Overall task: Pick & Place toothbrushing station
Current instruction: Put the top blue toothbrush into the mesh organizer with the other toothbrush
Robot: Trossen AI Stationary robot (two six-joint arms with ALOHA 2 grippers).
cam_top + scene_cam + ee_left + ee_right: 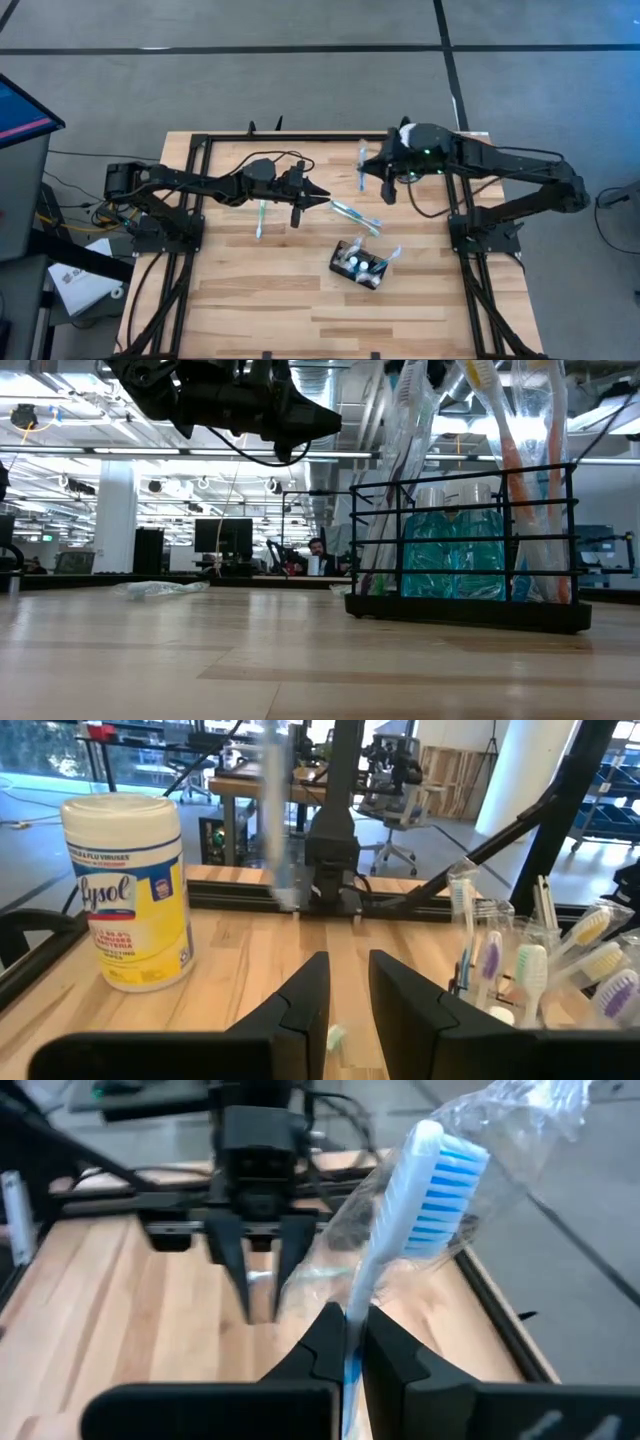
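Right gripper is clamped on a wrapped toothbrush above mid-table, left gripper hangs part-open & empty nearby, station sits front-centre w/ brushes in it: prob light, stiff wire frame, best grabbed by the top rail.

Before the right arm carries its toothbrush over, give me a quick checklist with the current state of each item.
1. Right gripper holds the blue toothbrush: ok.
2. Wrapper on that brush is clear of the fingers: not ok, plastic hangs around them.
3. Black holder upright on the table: ok.
4. Free slot in holder: cannot tell.
5. Left gripper holds nothing, fingers slightly apart: ok.
6. Loose toothbrushes off the path: not ok.
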